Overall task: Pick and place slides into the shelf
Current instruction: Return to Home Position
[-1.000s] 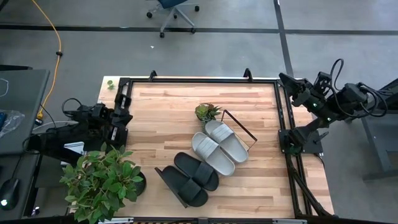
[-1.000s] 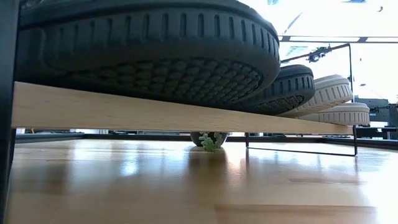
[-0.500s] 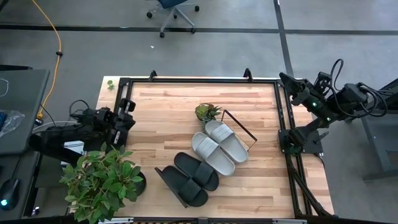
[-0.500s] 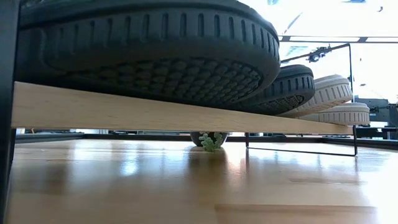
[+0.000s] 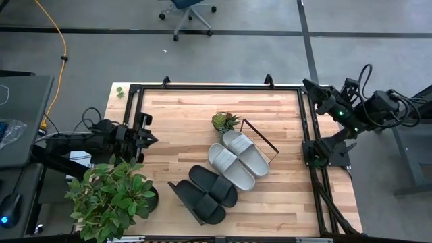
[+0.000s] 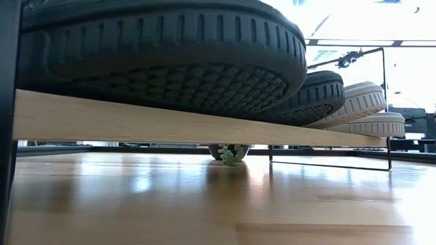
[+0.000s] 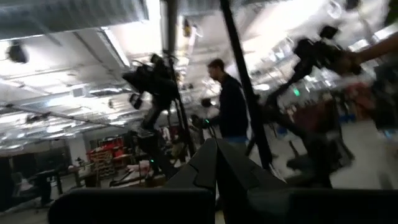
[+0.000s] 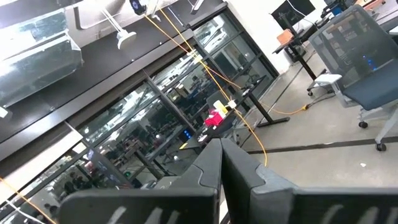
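count from where i stand:
slides: 4 total. black slides [image 5: 214, 185]: 2. grey slides [image 5: 231, 167]: 2.
shelf [image 6: 170, 124]: 1, one plank, all 4 slides on it.
table [image 5: 196, 104]: 1.
plants: 3. big plant [image 5: 111, 196]: 1. small plants [image 5: 225, 121]: 2.
arms: 2, one gripper each: left gripper [image 5: 150, 138], right gripper [image 5: 312, 88]. 2 fingers per gripper.
chair [image 5: 189, 10]: 1 on the floor in the high view.
yellow cable [image 5: 61, 40]: 1.
person [image 7: 231, 106]: 1, in the left wrist view. can't count anyone else in the room behind, too blurred.
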{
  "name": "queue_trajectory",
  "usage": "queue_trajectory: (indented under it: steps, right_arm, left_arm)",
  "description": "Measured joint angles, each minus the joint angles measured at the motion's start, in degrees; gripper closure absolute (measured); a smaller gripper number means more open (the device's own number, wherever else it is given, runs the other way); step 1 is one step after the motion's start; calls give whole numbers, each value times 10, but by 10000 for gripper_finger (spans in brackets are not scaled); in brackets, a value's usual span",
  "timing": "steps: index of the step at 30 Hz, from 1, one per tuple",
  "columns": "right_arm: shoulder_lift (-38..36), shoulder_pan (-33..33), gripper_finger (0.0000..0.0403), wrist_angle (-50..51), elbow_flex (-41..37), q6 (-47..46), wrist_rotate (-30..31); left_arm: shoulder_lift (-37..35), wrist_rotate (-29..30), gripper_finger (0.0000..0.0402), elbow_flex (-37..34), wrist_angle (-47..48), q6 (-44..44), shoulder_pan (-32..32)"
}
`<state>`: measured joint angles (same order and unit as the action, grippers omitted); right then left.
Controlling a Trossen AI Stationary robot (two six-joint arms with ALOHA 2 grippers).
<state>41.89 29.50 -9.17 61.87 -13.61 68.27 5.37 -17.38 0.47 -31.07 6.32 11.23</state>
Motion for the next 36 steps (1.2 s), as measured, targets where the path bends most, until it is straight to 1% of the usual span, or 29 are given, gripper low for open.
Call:
queue_trajectory:
  steps: [3, 8, 10, 15, 17, 21, 23, 27, 33, 36]
  right_arm:
    - [0, 0, 403, 5, 0, -4, 0]
    - [-11, 2, 403, 6, 0, -5, -3]
    - [-16, 2, 403, 6, 0, -4, -3]
    - [-29, 2, 403, 20, 0, -5, -2]
    - [-30, 2, 403, 25, 0, -5, -2]
    - [-33, 2, 403, 31, 0, -6, -2]
    - [-34, 2, 403, 37, 0, -14, -2]
    - [-34, 2, 403, 38, 0, -15, -8]
    - [-35, 2, 403, 38, 0, -14, -16]
    - [-43, 2, 403, 38, 0, -15, -43]
  left_arm:
    - [0, -29, 401, 0, 29, 29, 0]
    - [0, -31, 401, 0, 84, 18, 0]
    - [0, -31, 401, 0, 92, 9, 0]
    - [0, -45, 401, 1, 117, 14, 0]
    - [0, -44, 401, 1, 141, 23, 0]
    - [0, -23, 401, 1, 199, 45, 0]
    - [0, -4, 401, 1, 233, 57, 0]
    - [0, 22, 401, 1, 276, 74, 0]
    - [0, 31, 401, 1, 282, 89, 0]
    - [0, 31, 401, 1, 281, 89, 0]
